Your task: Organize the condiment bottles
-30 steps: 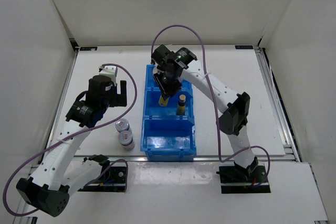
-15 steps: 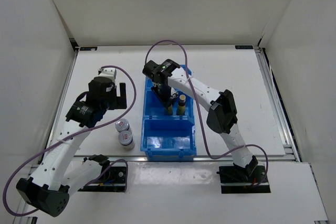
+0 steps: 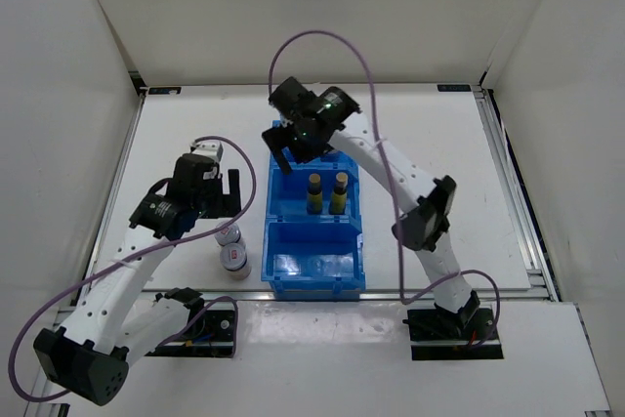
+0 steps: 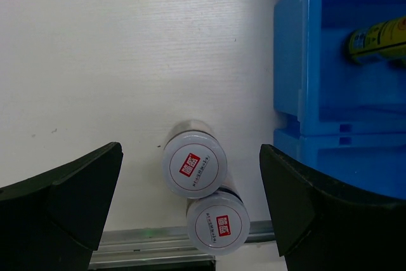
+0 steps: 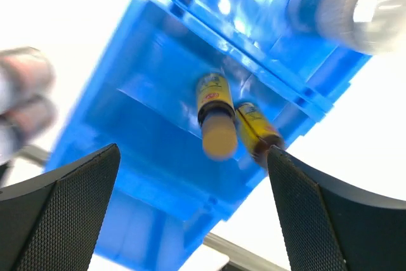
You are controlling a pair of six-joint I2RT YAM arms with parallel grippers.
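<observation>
Condiment bottles [image 3: 314, 192] sat partly in the bin and partly on the surface. The right pincer [image 5: 192, 157] hung wide open and empty above two slim yellow bottles [image 5: 219, 134], upright side by side in the middle compartment of the blue bin [image 3: 314, 290]. The left pincer [image 4: 190, 157], likewise spread, hovered over two squat silver-topped bottles [image 4: 195, 164] touching each other on the white surface [image 4: 95, 42], just left of the bin.
</observation>
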